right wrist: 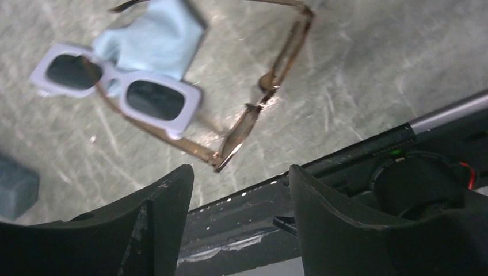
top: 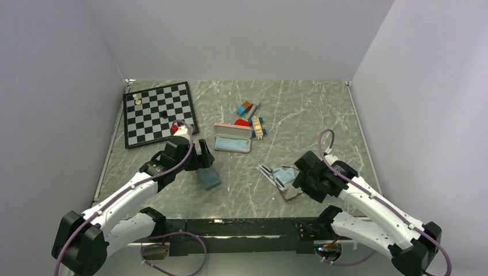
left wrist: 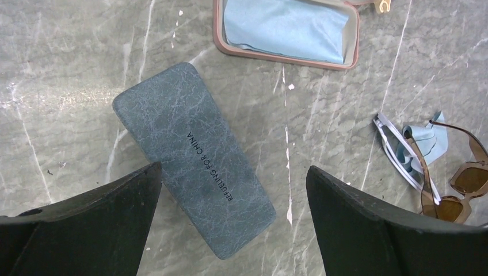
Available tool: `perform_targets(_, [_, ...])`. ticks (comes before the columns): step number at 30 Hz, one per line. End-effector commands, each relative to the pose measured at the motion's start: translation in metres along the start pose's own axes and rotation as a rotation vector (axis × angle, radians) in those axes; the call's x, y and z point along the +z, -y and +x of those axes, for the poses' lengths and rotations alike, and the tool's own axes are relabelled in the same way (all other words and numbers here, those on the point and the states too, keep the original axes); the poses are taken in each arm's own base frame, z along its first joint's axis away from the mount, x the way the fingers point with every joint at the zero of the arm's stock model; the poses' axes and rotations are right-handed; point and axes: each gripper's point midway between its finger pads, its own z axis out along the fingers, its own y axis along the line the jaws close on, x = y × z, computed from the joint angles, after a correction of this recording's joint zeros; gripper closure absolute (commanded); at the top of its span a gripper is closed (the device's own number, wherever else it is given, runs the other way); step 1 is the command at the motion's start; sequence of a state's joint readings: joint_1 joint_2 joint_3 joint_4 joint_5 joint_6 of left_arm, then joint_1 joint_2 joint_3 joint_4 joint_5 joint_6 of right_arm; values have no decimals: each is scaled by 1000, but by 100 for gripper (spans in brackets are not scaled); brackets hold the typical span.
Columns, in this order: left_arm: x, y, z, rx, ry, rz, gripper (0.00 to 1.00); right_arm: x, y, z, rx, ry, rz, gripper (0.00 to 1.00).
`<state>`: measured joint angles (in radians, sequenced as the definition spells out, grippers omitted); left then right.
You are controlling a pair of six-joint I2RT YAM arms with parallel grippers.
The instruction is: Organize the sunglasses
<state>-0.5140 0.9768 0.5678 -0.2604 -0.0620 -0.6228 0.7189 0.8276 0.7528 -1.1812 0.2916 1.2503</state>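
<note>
Right of the grainy slate case (left wrist: 193, 158), a blue cloth (right wrist: 152, 37) lies under tangled white glasses (right wrist: 191, 103) and thin brown glasses (right wrist: 285, 57); left gripper (left wrist: 233, 172) and right gripper (right wrist: 240, 172) both gape, empty.

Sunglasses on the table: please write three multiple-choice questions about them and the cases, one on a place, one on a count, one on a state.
1. Where does the white pair lie? A inside a case; B on the table, against the brown pair; C held in the air.
2. How many cases are in view? A two; B one; C four.
3. The pink case is: A shut; B upside down; C open.
Answers: B, the two frames cross on the table; A, there is the pink case and a grey case; C, a blue cloth shows inside it.
</note>
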Motion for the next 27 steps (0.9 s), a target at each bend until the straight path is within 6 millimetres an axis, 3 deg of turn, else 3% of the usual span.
perform_targets(1, [-1, 13, -6, -5, 30, 67, 1, 11, 21, -9, 145, 82, 118, 33])
perform_targets(5, [-1, 17, -6, -5, 26, 90, 1, 31, 10, -24, 176, 168, 126, 33])
perform_targets(12, [-1, 17, -5, 0, 28, 98, 1, 68, 15, -17, 210, 146, 159, 37])
perform_targets(15, [0, 16, -3, 1, 19, 93, 1, 84, 17, -10, 240, 107, 156, 44])
perform_targets(19, [1, 16, -3, -3, 19, 93, 1, 92, 24, -10, 253, 124, 180, 64])
perform_targets(27, [2, 15, 0, -5, 4, 83, 1, 98, 23, -11, 274, 130, 181, 79])
